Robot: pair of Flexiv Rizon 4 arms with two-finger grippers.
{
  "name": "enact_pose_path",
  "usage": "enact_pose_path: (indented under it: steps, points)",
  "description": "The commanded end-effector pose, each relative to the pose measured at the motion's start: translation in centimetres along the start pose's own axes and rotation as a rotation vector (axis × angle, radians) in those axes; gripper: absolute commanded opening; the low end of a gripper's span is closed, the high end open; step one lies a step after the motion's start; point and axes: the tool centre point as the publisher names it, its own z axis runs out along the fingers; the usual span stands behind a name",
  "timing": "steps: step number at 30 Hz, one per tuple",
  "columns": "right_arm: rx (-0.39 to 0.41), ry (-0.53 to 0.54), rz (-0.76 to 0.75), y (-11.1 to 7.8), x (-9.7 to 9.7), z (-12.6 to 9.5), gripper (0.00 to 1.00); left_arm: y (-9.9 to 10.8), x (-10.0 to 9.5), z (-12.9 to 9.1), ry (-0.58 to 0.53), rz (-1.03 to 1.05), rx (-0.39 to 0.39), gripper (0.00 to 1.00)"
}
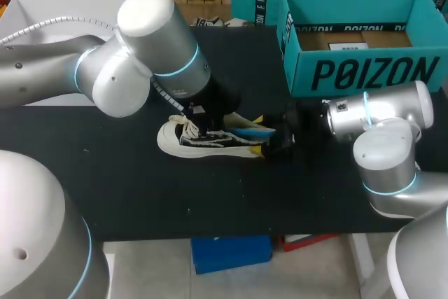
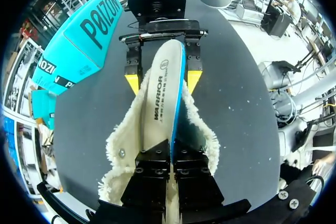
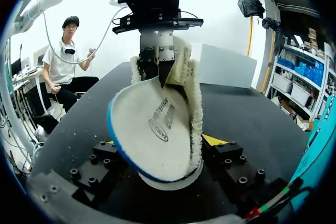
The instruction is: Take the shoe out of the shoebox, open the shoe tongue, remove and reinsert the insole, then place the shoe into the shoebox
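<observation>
Shoe (image 1: 203, 141) on black tabletop (image 1: 140, 187), not in box. Open teal shoebox (image 1: 364, 68) well apart from shoe, off its heel side. L tool (image 2: 170, 153) over shoe opening, fingers pinched tight on one end of insole (image 2: 160, 98). Insole white w/ blue edge, partly out of shoe, lying along fleece lining toward heel. R tool (image 2: 163, 81) at shoe heel, yellow tips spread wide, one against each side of heel
</observation>
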Motion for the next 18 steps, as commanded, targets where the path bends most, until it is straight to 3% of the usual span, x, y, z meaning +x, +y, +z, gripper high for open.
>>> enact_pose_path:
  steps: [1,5,6,8,9,10,12,16,18]
  points:
    - [0.002,-0.001,0.001,-0.1,0.0,0.3,0.0,-1.0,-0.7,1.0,0.011,0.002,-0.016,0.0]
    - [0.002,-0.001,0.001,-0.1,0.0,0.3,0.0,-1.0,-0.9,1.3,0.021,0.0,-0.022,0.0]
    - [0.002,-0.001,0.001,-0.1,0.0,0.3,0.0,-1.1,-1.0,1.3,0.022,0.0,-0.021,0.19]
    - [0.002,-0.001,0.001,-0.1,0.0,0.3,0.0,-1.3,-1.1,1.1,0.021,0.01,-0.015,0.45]
    - [0.002,-0.001,0.001,-0.1,0.0,0.3,0.0,-1.5,-1.1,0.9,0.017,0.021,-0.011,0.73]
    - [0.002,-0.001,0.001,-0.1,0.0,0.3,0.0,-1.6,-1.1,0.7,0.013,0.028,-0.009,0.83]
    - [0.002,-0.001,0.001,-0.1,0.0,0.3,0.0,-2.1,-1.3,0.1,0.003,0.056,0.007,0.84]
    - [0.002,-0.001,0.001,-0.1,0.0,0.3,0.0,-3.1,-1.2,-0.8,0.0,0.113,0.034,0.66]
    - [0.002,-0.001,0.001,-0.1,0.0,0.3,0.0,-3.9,-1.0,-0.9,-0.002,0.146,0.04,0.64]
